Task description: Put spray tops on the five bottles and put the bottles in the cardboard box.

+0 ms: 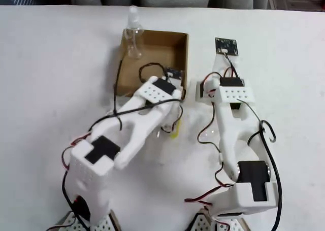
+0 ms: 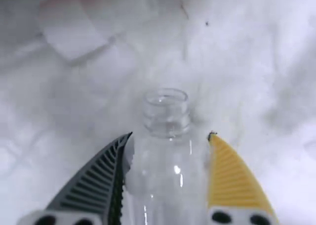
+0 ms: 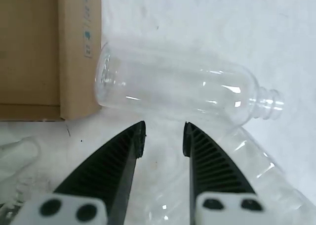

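The left hand (image 2: 170,136) is closed on an open-necked bottle (image 2: 165,158), with one ribbed black finger and one ribbed yellow finger pressed to either side of its body just below the shoulder. That grip leaves the threaded neck free and pointing away from the wrist. I judge that is the reason for it, as the mouth is left reachable for a spray top. The bottle is clear, thin-walled plastic, round and smooth, with ridged threads at the rim. It will likely be slippery and may give under a hard squeeze, so the ribbing on the fingers should help.

The right hand (image 3: 163,133) holds nothing. Its two black ribbed fingers stand a narrow gap apart above the bench (image 1: 56,63), just short of a lying bottle (image 3: 182,91). This one rests on its side, base against the outer wall of the cardboard box (image 3: 79,52), bare neck pointing away. Being round it could roll, and the box wall blocks it on one side. A second clear bottle (image 3: 256,180) lies partly under that hand.

From above, the box is brown, matte and open-topped, with stiff upright walls. A capped bottle (image 1: 133,33) stands at its far left corner, apparently inside, which suggests one of the five is done. The left hand and its bottle are outside the box, near its near right corner
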You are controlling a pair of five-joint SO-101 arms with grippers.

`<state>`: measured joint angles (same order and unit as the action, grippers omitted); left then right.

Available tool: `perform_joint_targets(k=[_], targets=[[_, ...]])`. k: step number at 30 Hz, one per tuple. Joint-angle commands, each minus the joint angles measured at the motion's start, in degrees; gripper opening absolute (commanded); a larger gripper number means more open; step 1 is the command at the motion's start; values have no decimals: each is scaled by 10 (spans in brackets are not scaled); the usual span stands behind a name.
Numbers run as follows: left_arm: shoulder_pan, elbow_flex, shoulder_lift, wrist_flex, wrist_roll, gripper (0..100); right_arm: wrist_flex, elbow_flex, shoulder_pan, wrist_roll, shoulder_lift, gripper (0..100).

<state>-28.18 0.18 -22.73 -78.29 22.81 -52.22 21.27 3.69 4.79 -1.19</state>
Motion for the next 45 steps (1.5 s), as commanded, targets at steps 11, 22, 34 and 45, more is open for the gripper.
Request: perform_joint_targets(k=[11,22,34,45], targets=[[124,258,434,45,-113,21,9,-25,6,-7,0,95],[415,358,614,53,-166,21,-17,-26,15,-7,7,95],[534,388,454,221,-163,21,-114,-24,171,-6,77,94],[531,389,446,223,-164,21,-12,-11,261,269,53,181]])
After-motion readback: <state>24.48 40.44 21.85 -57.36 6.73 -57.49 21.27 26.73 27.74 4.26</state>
